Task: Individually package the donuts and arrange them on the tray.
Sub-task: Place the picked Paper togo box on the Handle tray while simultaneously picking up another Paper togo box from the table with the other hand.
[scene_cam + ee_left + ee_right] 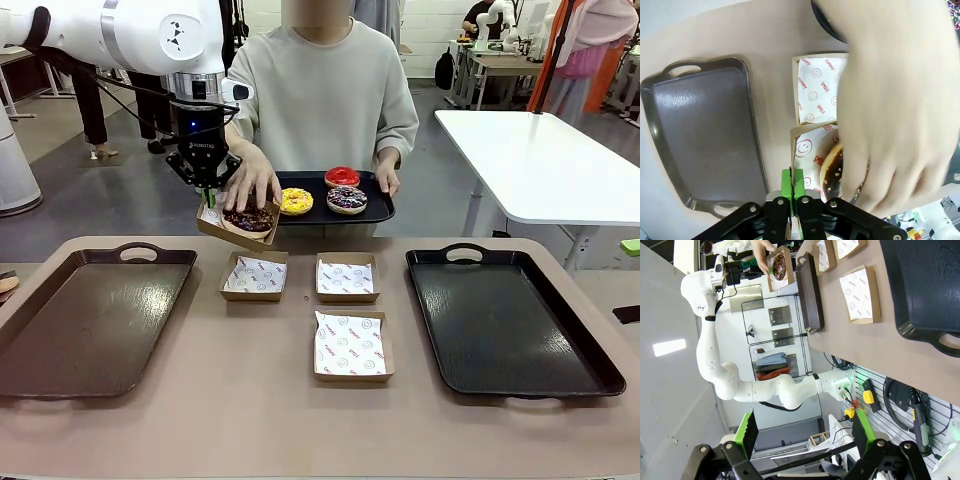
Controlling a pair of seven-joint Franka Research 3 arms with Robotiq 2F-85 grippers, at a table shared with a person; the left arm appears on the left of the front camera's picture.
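Observation:
My left gripper (207, 196) (793, 184) is shut on the edge of a paper-lined cardboard box (214, 226) (807, 150), holding it above the table's far edge. A chocolate donut with sprinkles (248, 218) (831, 170) lies in that box, and a person's hand (250, 178) (895, 100) rests on it. The person's other hand holds a small black tray (378, 207) carrying a yellow donut (296, 201), a red donut (342, 176) and a purple sprinkled donut (347, 199). My right gripper (804, 432) is open with nothing between its fingers, off to the side of the table.
Three empty lined boxes (254, 275) (347, 277) (349, 345) lie mid-table. A brown tray (90, 320) (705, 135) lies at the left and a black tray (505, 320) (925, 290) at the right, both bare. A white table (545, 165) stands behind.

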